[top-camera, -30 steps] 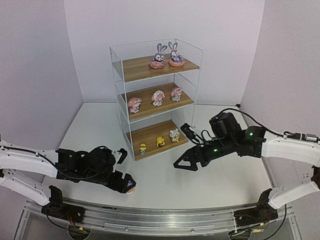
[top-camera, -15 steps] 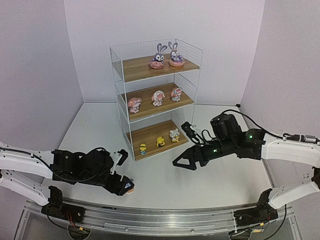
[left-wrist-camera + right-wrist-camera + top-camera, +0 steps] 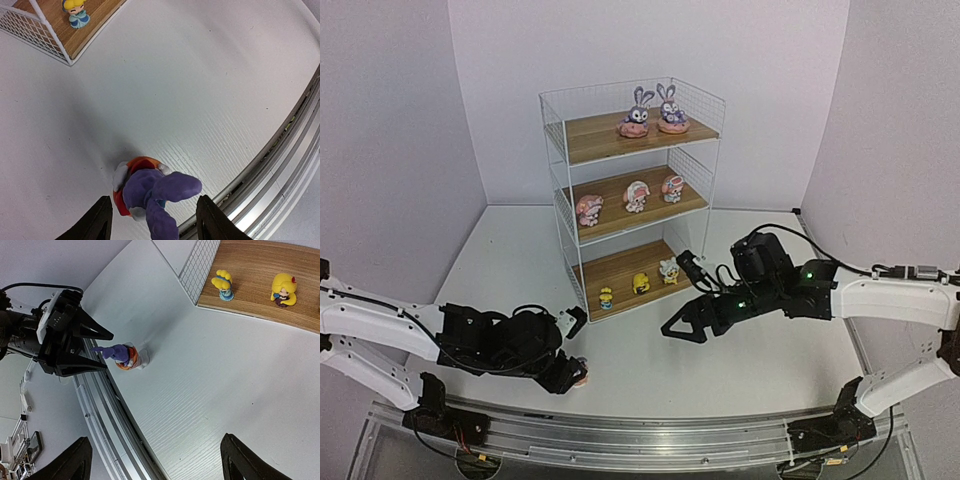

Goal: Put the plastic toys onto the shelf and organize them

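Note:
A purple long-eared bunny [image 3: 150,192] on an orange-pink base stands on the table by the near edge. My left gripper [image 3: 156,222] straddles it, open, with a gap showing between each finger and the toy. From the top view the bunny [image 3: 580,375] peeks out beside the left gripper [image 3: 566,372]. The shelf [image 3: 560,190] holds two purple bunnies [image 3: 653,111] on top, three pink-white toys [image 3: 636,195] on the middle board and three small yellow ones [image 3: 641,283] at the bottom. My right gripper [image 3: 682,328] hovers open and empty right of the shelf's front.
An aluminium rail [image 3: 620,440] runs along the near table edge, just in front of the bunny. The right wrist view shows the left gripper [image 3: 75,347] and the bunny [image 3: 120,354], with the shelf's bottom board [image 3: 260,280] at the top right. White walls enclose the table.
The left gripper's jaws have narrowed around the purple bunny. The right arm has drifted slightly left and down.

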### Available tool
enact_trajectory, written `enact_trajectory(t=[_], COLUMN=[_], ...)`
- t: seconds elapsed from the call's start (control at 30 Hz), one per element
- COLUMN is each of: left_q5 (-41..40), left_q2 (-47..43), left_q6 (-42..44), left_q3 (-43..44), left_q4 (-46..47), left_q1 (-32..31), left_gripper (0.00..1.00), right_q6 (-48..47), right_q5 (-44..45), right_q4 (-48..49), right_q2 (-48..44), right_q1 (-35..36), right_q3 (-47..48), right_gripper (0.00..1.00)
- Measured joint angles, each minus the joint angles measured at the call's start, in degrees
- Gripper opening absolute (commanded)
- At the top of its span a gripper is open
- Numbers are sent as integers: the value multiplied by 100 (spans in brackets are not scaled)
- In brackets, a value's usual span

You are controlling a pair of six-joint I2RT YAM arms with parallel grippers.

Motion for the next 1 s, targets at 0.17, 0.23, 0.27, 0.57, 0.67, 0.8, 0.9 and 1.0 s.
enact_trajectory(t=[0.17,0.23,0.27,0.57,0.67,0.8,0.9,1.0], left_q5=[-178,-218,-233,-347,-408,-443,-431,-389], left_q2=[115,185,235,336,333,330,246,58], left_q6=[120,172,186,360,418,388,125,-426], left_q3=[5,23,47,110,111,111,111,232], left_q4=[172,205,218,367,384,408,466,532], left_q1=[0,0,0,0,0,0,0,0], left_gripper=[46,41,38,4,0,0,0,0], right_q6=[-2,-4,-8,-18,-17,-15,-22,-194], right_q5=[-5,-5,-3,5,13,13,-4,-24], right_q4=[11,12,12,24,23,33,25,35], right_q2=[0,0,0,61,81,81,81,68], right_q1=[0,0,0,0,0,0,0,49], right_q3=[-26,-26,-26,-26,-29,-40,-61,-61], right_gripper=[85,85,85,85,85,87,87,90])
